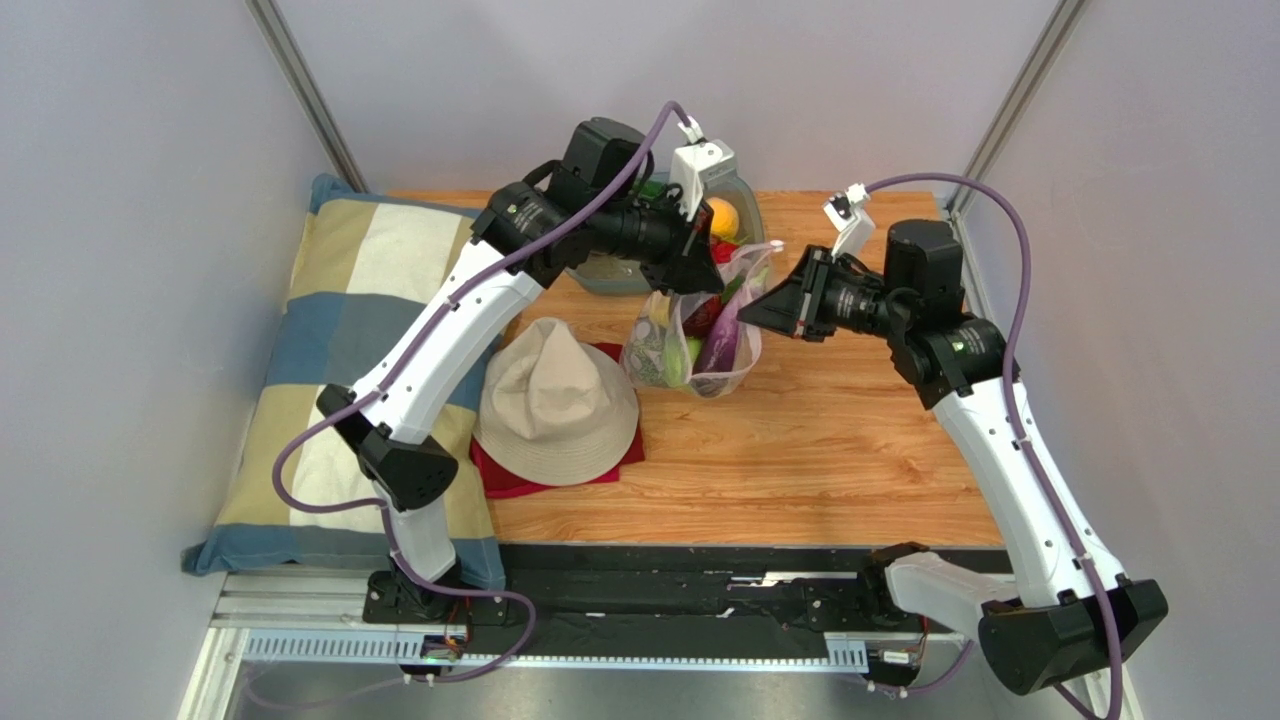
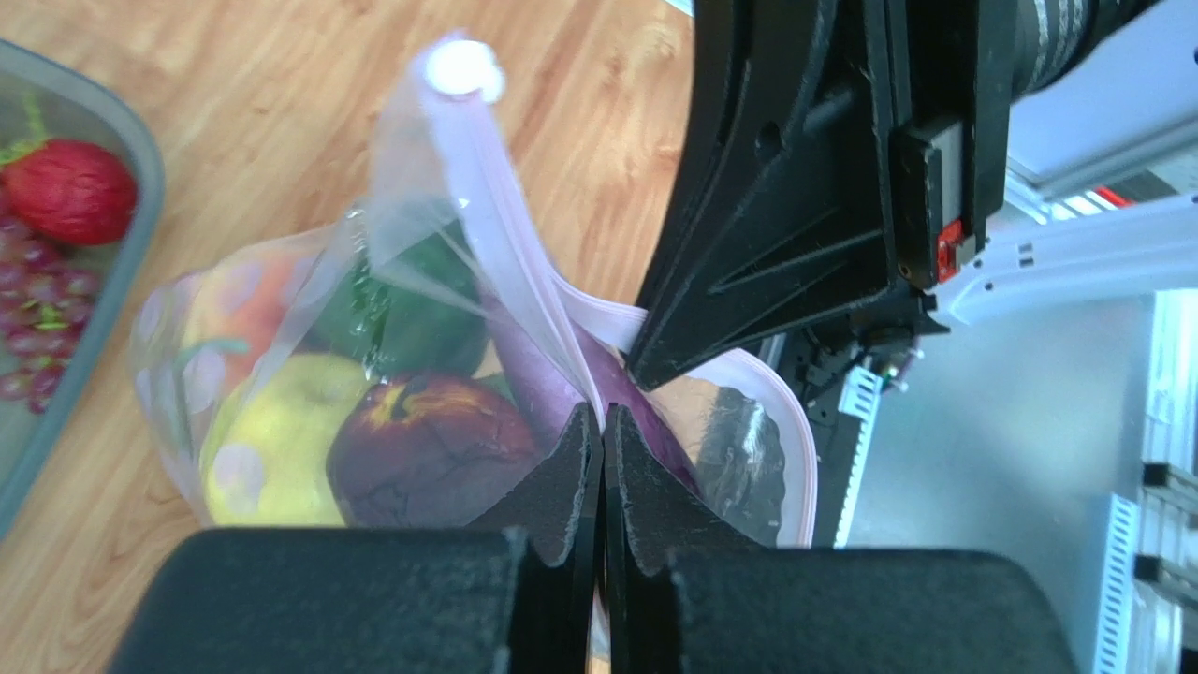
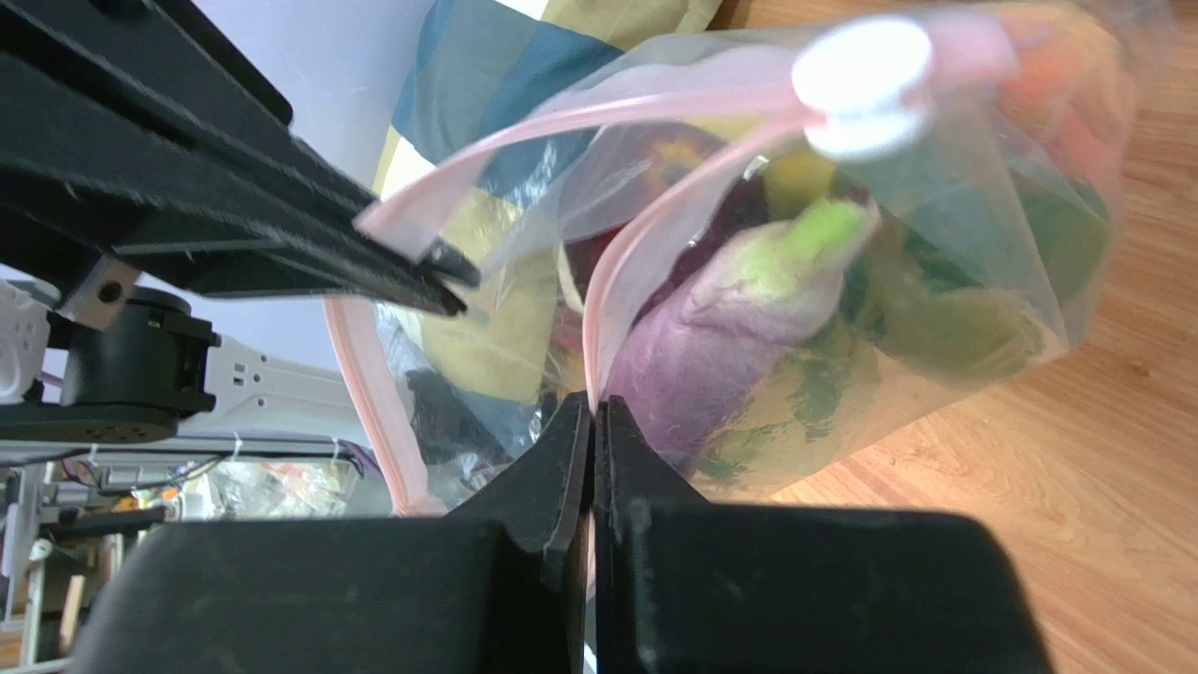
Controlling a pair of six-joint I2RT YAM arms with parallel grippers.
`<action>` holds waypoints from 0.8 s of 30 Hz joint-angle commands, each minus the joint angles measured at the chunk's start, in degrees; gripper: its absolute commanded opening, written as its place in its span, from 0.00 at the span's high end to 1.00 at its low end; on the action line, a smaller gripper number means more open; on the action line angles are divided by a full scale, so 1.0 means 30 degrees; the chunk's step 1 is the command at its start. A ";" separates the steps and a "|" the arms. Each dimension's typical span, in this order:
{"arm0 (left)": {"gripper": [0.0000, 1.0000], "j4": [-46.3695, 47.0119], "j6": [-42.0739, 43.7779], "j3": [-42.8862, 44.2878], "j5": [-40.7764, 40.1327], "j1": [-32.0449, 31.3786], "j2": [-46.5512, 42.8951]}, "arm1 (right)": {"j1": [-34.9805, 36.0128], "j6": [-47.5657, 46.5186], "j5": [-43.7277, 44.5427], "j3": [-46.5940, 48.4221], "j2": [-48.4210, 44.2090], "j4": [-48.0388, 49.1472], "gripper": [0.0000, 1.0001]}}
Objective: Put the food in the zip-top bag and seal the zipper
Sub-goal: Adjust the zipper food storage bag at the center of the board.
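The clear zip-top bag (image 1: 694, 342) stands on the wooden table, holding a yellow pear (image 2: 267, 443), a dark red fruit (image 2: 429, 450), a green vegetable (image 2: 408, 323) and a purple eggplant (image 3: 710, 358). Its pink zipper strip (image 2: 492, 183) is parted, with a white slider (image 2: 461, 68) at one end; the slider also shows in the right wrist view (image 3: 861, 77). My left gripper (image 2: 602, 419) is shut on one side of the strip. My right gripper (image 3: 594, 410) is shut on the other side (image 3: 619, 267). In the top view the left gripper (image 1: 706, 273) and right gripper (image 1: 756, 311) meet above the bag.
A grey bowl (image 2: 134, 155) with a strawberry (image 2: 71, 190) and grapes stands behind the bag; an orange fruit (image 1: 724, 219) lies in it. A beige hat (image 1: 559, 398) rests on a red cloth (image 1: 511, 480) to the left, beside a checked pillow (image 1: 338, 323).
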 commanded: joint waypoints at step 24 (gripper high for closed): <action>0.42 0.4471 -0.3561 -0.3562 0.2249 0.2768 -0.1205 | 0.0618 -0.0432 0.1282 -0.2526 -0.2277 0.1586 1.00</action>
